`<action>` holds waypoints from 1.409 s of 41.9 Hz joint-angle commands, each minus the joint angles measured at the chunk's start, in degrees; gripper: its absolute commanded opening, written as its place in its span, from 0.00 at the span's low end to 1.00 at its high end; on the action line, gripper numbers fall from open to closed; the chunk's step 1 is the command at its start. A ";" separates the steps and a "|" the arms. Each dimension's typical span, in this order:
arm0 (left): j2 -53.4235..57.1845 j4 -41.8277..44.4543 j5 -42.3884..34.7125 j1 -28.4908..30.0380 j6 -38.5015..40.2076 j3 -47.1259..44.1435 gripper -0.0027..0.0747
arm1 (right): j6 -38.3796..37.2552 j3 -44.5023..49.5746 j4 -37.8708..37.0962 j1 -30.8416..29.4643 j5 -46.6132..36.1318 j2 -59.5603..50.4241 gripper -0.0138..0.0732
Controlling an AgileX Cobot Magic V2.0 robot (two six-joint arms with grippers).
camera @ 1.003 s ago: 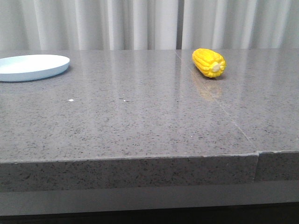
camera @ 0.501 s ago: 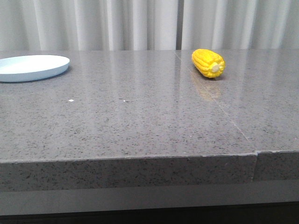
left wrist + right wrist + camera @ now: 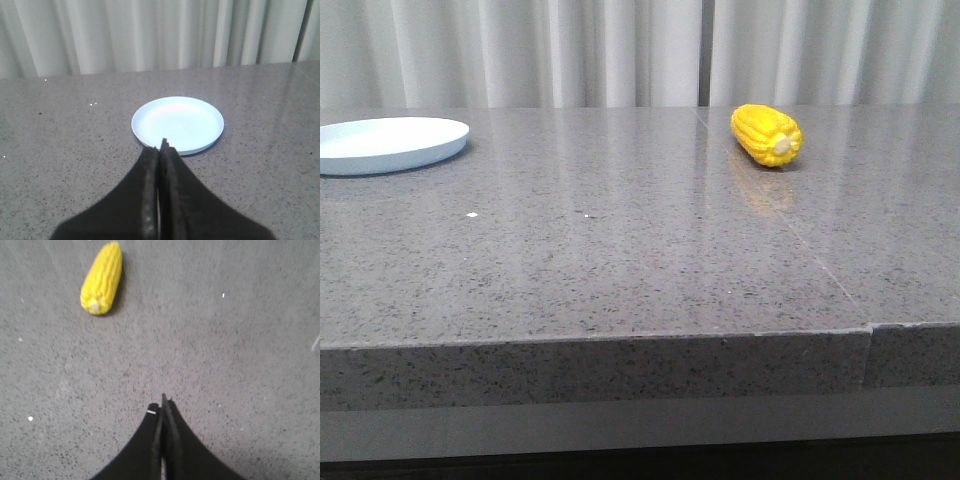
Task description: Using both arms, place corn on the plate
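The bright-yellow corn (image 3: 767, 135) lies on the grey stone table at the far right, its cream stub end toward the front. It also shows in the right wrist view (image 3: 102, 278), well ahead of my right gripper (image 3: 162, 407), which is shut and empty above the table. The pale blue-white plate (image 3: 390, 143) sits at the far left, empty. In the left wrist view the plate (image 3: 177, 123) lies just ahead of my left gripper (image 3: 161, 148), which is shut and empty. Neither arm shows in the front view.
The grey speckled table (image 3: 620, 250) has a seam (image 3: 800, 245) running from the back toward the front right, and a front edge (image 3: 590, 345) close to the camera. White curtains (image 3: 620, 50) hang behind the table.
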State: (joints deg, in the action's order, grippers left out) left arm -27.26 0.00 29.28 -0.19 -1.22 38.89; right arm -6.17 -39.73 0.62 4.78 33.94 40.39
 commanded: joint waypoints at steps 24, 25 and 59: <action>-15.79 -1.18 -1.72 -0.32 0.06 3.84 0.70 | 1.79 -1.71 -0.62 -0.28 -4.29 7.50 0.68; -16.67 -0.89 -0.61 -0.32 0.06 4.80 0.70 | 1.79 -1.71 -0.62 -0.28 -4.29 7.50 0.68; -64.06 -25.26 10.76 12.23 -18.01 41.50 0.70 | 1.79 -1.71 -0.62 -0.28 -4.29 7.50 0.68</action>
State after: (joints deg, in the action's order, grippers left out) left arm -90.27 -20.89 43.23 11.94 -17.38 75.99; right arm -4.79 -39.73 0.62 4.78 33.49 47.97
